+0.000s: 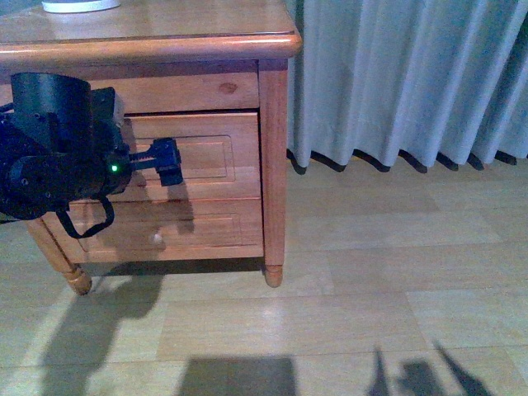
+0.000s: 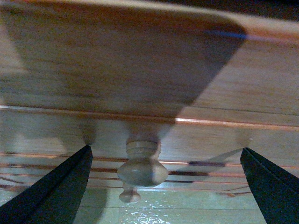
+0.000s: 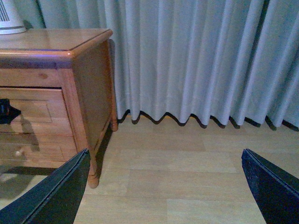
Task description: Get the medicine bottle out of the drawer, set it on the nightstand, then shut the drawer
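Note:
The nightstand (image 1: 148, 37) stands at the upper left, and its upper drawer (image 1: 219, 157) sits flush with the frame. My left gripper (image 1: 169, 161) is right at that drawer's front. In the left wrist view the drawer's round wooden knob (image 2: 142, 170) lies between the open fingers (image 2: 56, 186) of the left gripper (image 2: 166, 186), nearer one finger, with nothing touching it. My right gripper (image 3: 166, 186) hangs open over bare floor beside the nightstand (image 3: 46, 44). The medicine bottle is out of view.
The base of a white device (image 1: 80, 4) stands on the nightstand top. A shorter lower drawer with a small knob (image 1: 157, 239) sits below. A grey curtain (image 1: 404, 74) hangs to the right, above the wood floor (image 1: 371, 272).

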`<state>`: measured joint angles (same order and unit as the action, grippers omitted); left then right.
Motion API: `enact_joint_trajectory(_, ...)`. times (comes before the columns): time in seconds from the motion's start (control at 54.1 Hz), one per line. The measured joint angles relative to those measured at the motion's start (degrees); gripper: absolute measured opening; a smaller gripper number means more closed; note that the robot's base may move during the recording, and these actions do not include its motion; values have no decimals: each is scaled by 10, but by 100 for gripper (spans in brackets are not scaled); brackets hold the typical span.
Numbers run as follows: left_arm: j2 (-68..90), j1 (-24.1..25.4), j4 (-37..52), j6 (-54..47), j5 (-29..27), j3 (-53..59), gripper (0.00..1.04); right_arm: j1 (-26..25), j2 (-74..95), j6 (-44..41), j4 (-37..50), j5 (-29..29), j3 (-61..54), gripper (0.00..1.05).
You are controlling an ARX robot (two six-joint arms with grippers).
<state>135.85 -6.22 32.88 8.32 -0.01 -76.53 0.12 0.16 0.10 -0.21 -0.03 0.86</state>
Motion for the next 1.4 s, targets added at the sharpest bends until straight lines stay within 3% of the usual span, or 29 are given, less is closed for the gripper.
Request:
enact_joint_trajectory(0.277,9,0,2,2,0,-5,97,0,0,0,0,0,0,98)
enact_joint_trajectory(0.665,12,6,26,0,-5,3,40,0,0,0,0,0,0,98)
enact_joint_trajectory(0.776,12,10,35,-2,-2,8,27,0,0,0,0,0,0,98)
enact_joint_trajectory(1.127,-2,13,78,-26,8,54,26,0,0,0,0,0,0,98)
enact_joint_trajectory(1.405,-75,13,170,-32,26,231,26,0,0,0,0,0,0,98)
